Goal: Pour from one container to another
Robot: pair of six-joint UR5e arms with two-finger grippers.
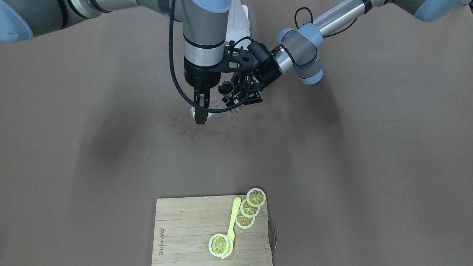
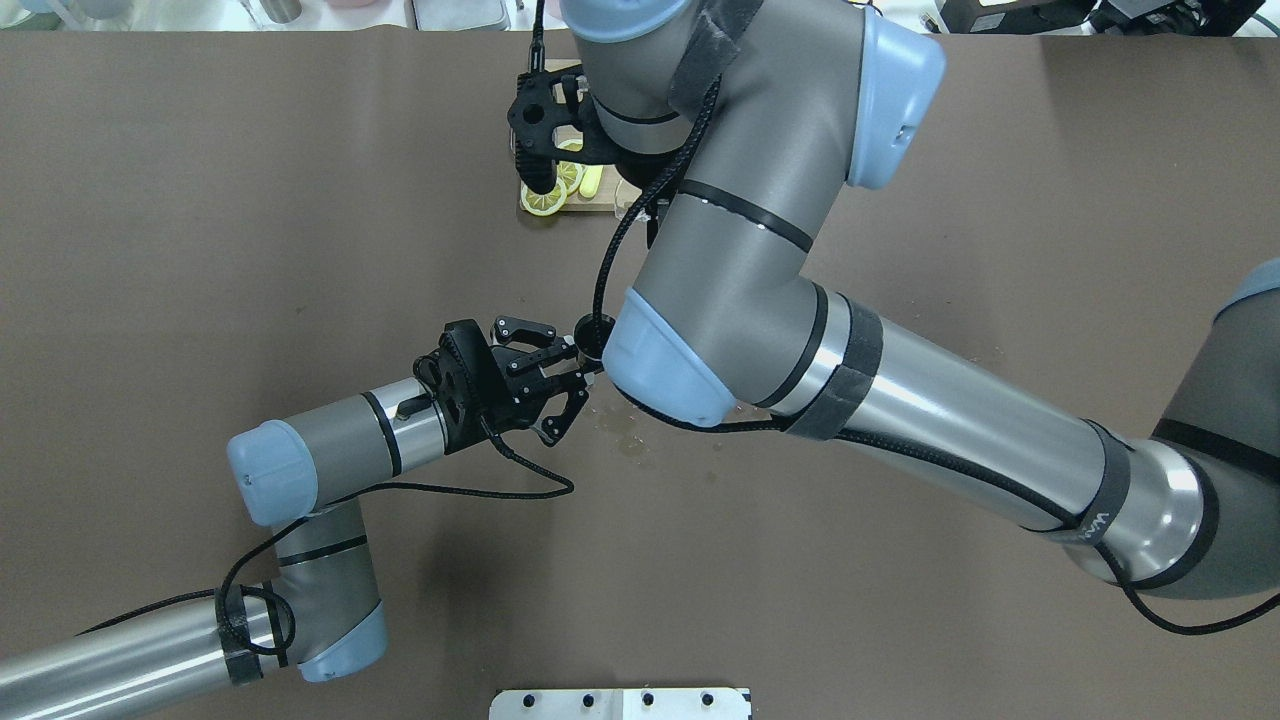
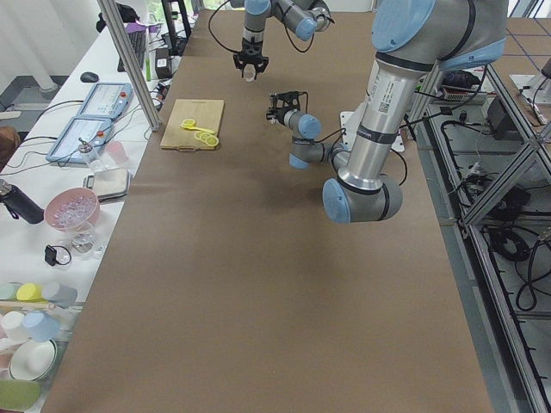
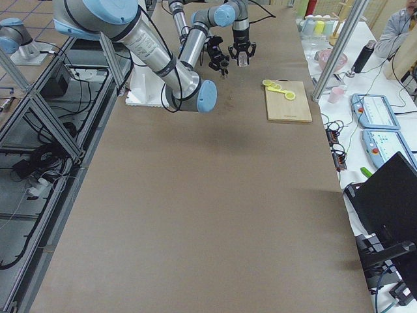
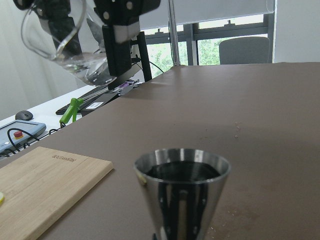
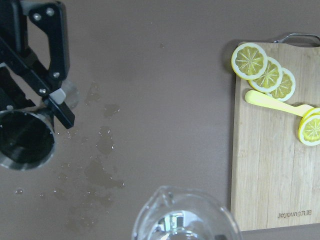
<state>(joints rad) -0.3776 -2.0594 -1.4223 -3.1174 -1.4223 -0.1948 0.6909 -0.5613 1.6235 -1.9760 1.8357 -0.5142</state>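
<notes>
My left gripper (image 1: 233,96) is shut on the waist of the silvery steel jigger (image 1: 225,88), holding it upright above the table. The jigger (image 5: 181,192) fills the lower middle of the left wrist view, its inside dark. My right gripper (image 1: 200,111) points straight down and is shut on the small clear glass cup (image 5: 70,47), which is tilted with clear liquid in its bottom. The cup (image 6: 185,216) hangs beside the jigger (image 6: 24,140), apart from it and higher than its rim. In the overhead view the right arm hides the cup; the jigger (image 2: 593,335) and left gripper (image 2: 578,372) show.
Wet drops (image 1: 192,130) spot the brown table under the grippers. A wooden cutting board (image 1: 184,229) with lemon slices (image 1: 249,208) and a yellow utensil (image 1: 232,221) lies at the table's far side from the robot. Cups and bowls (image 3: 69,206) stand on a side bench.
</notes>
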